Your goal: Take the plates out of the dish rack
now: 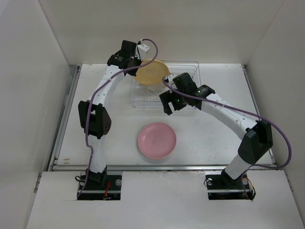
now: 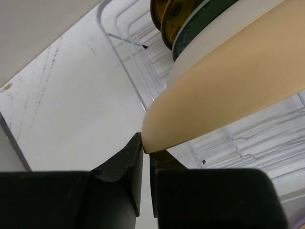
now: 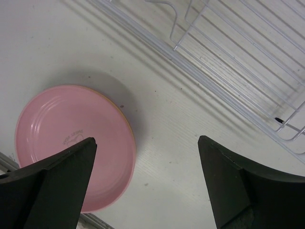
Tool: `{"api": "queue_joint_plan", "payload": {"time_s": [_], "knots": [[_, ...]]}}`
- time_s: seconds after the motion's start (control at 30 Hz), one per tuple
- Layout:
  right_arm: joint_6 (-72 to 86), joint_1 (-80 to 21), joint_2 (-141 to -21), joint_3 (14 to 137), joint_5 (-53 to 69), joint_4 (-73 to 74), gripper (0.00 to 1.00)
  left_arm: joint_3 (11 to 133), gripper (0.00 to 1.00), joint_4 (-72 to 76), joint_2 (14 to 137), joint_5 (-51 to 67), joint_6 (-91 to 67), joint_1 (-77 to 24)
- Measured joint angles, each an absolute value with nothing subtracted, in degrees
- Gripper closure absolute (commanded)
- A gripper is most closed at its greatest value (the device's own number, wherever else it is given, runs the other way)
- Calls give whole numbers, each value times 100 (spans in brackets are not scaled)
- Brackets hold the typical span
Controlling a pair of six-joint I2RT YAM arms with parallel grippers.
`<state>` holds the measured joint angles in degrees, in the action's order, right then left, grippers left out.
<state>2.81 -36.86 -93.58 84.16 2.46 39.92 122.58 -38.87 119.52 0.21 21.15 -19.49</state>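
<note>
My left gripper [image 1: 137, 64] is shut on the rim of the yellow plate [image 1: 152, 71] and holds it tilted above the far left of the dish rack [image 1: 143, 98]. In the left wrist view the fingers [image 2: 136, 162] pinch the yellow plate's [image 2: 228, 95] edge. Behind it in the rack [image 2: 128, 62] stand a cream plate [image 2: 214, 43], a teal one [image 2: 190, 36] and brown-and-yellow ones [image 2: 174, 16]. The pink plate [image 1: 157, 140] lies flat on the table. My right gripper [image 1: 167, 106] is open and empty, over the table between the pink plate [image 3: 71, 143] and the rack's front edge [image 3: 228, 62].
White walls enclose the table on the left, back and right. A metal rail [image 1: 157, 167] runs along the table's near edge, just in front of the pink plate. My right arm's forearm crosses over the rack's right part.
</note>
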Motion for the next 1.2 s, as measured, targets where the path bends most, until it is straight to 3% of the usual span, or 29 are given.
{"api": "queue_joint_plan", "payload": {"time_s": [0.37,0.73,1.0,1.2], "knots": [[493,-3686,-9358,8493,-250,3988,6,12276,100,-4174,11620,134,1758,-1940],[1256,-3570,-9109,8493,-2008,3988,5,12562,100,-5332,11159,941,1389,-1680],[1758,-3468,-8274,8493,-3166,3944,3,12731,100,-7048,11146,1632,2539,-1905],[1900,-3450,-8075,8401,-3371,3883,3,11832,100,-7352,11168,1752,3671,-2818]]}}
